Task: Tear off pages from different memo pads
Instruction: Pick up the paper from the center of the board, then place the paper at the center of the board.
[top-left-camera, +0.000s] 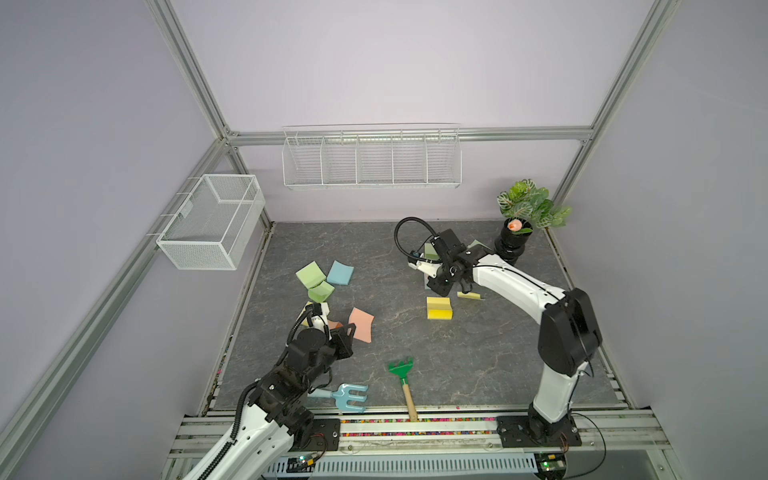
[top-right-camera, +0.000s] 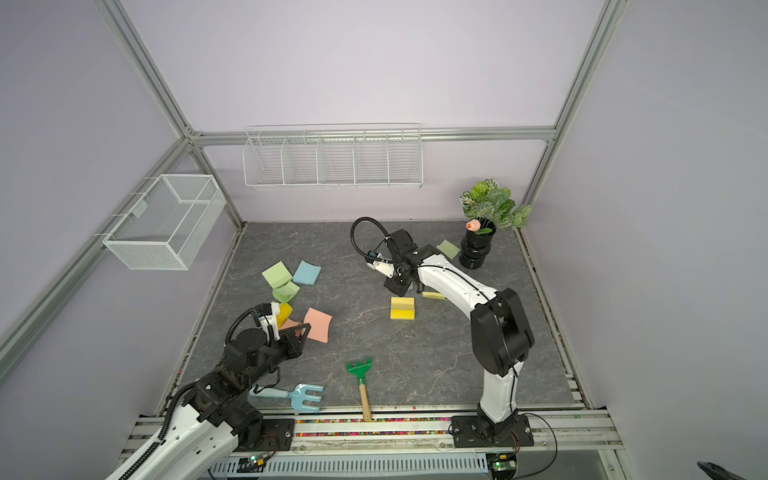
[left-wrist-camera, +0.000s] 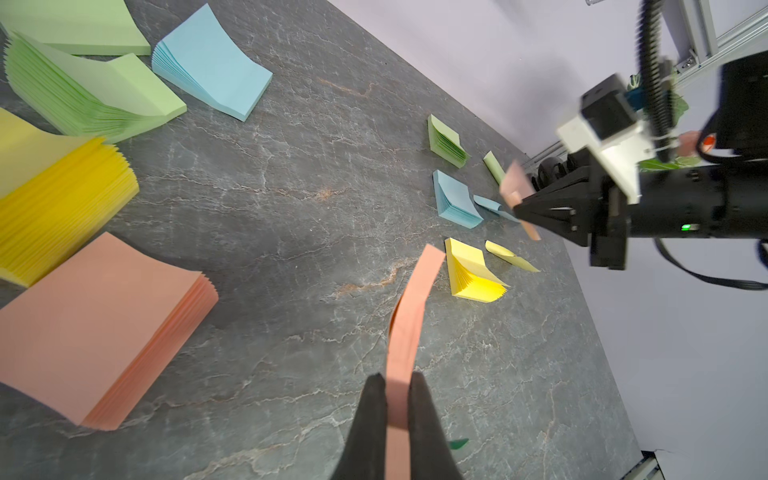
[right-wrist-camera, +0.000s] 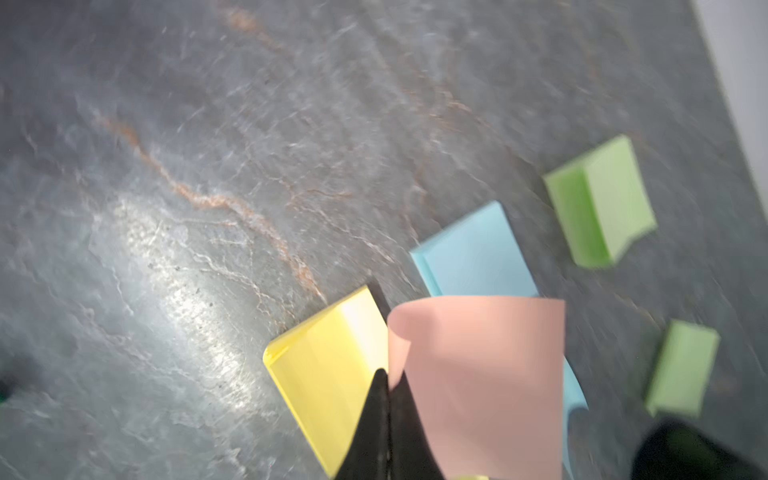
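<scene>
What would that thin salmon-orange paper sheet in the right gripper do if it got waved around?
Probably flop: the thin salmon-orange paper sheet curls over while the right gripper pinches it near one edge. It looks very light, so it may flutter. Thin paper could tear if tugged.

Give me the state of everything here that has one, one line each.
left gripper, shut on salmon paper, seen edge-on.
right gripper, shut on salmon page, lifted off the table.
salmon pad, flat on table, edge fanned.
open yellow pad, on table, top sheets fanned up.
loose yellow page, curled, lying beside that pad.
mesh basket, empty.
</scene>
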